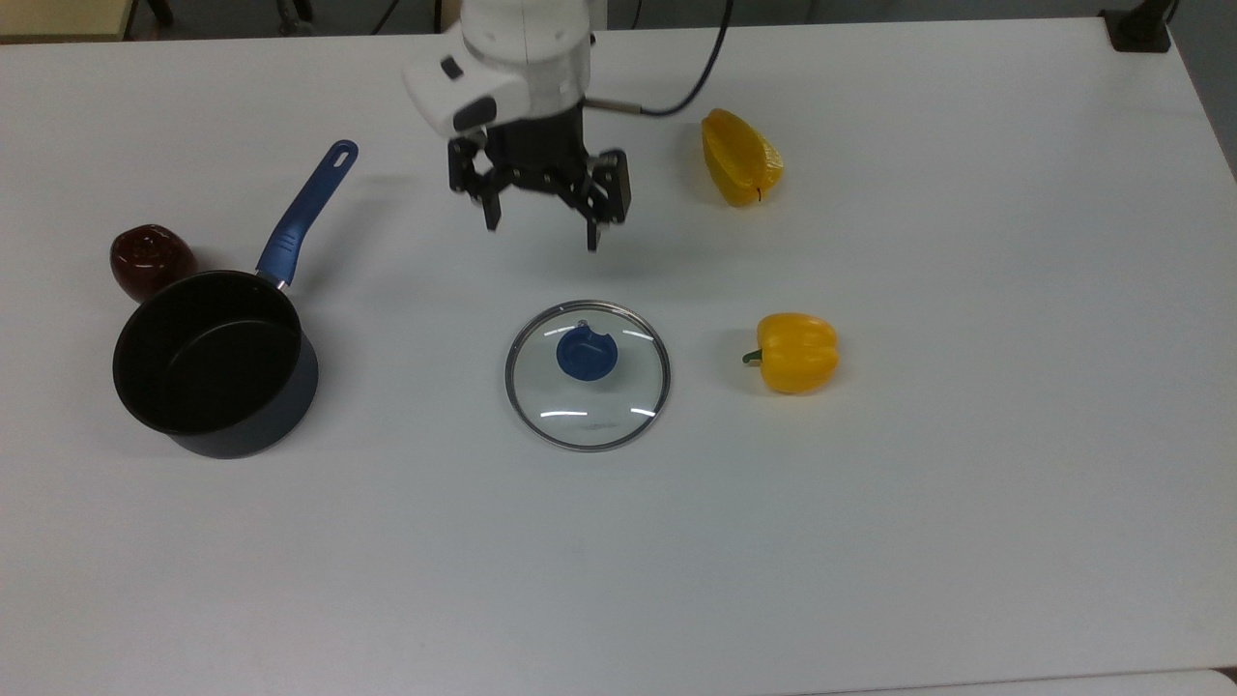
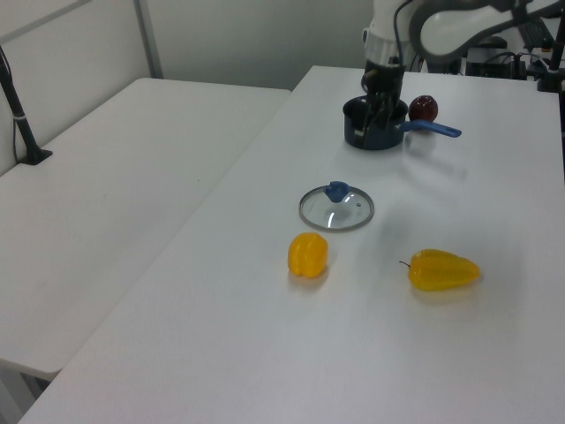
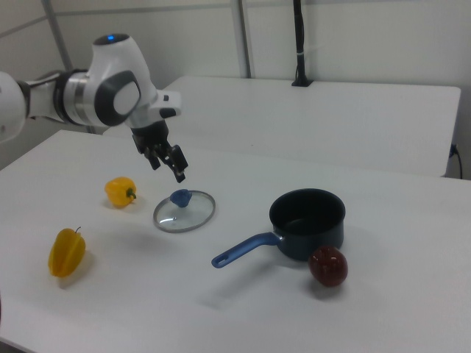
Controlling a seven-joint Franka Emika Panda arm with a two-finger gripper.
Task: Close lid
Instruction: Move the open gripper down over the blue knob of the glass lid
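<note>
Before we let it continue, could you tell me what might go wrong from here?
The lid offers only a small blue knob; the open gripper may miss or slip. Carrying it to the saucepan, it could clip the protruding handle or seat off-centre.
</note>
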